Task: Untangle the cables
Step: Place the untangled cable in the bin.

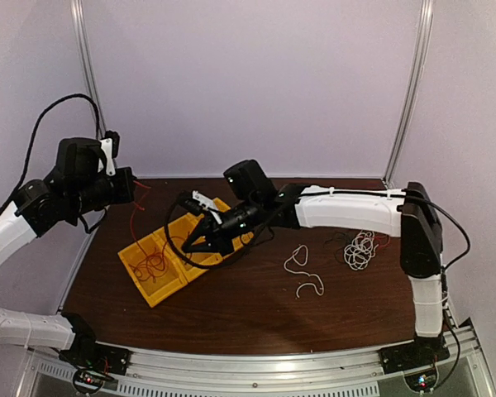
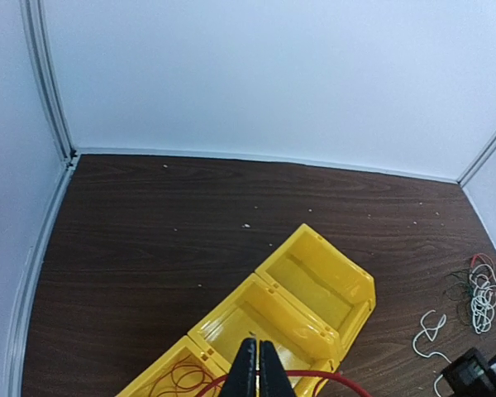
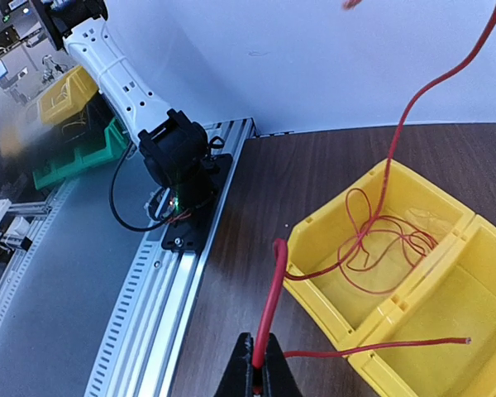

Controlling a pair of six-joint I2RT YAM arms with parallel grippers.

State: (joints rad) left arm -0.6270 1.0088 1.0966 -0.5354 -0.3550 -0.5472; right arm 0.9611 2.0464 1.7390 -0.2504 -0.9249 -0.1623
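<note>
Wood-grain table [image 1: 248, 318] bears glossy yellow bins [image 3: 314, 298] holding looped red cable [image 3: 368, 240].

The table [image 2: 149, 231] shows dark wood grain with a dull sheen. The yellow bins [image 2: 289, 318] are glossy moulded plastic. The red cable [image 3: 269, 306] has a smooth, slightly shiny sheath. The rail [image 3: 149, 306] is ribbed bare metal.

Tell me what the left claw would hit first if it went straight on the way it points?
Probably the row of yellow plastic bins, near the middle compartment; depth is unclear. The left claw grips a thin red wire.
</note>
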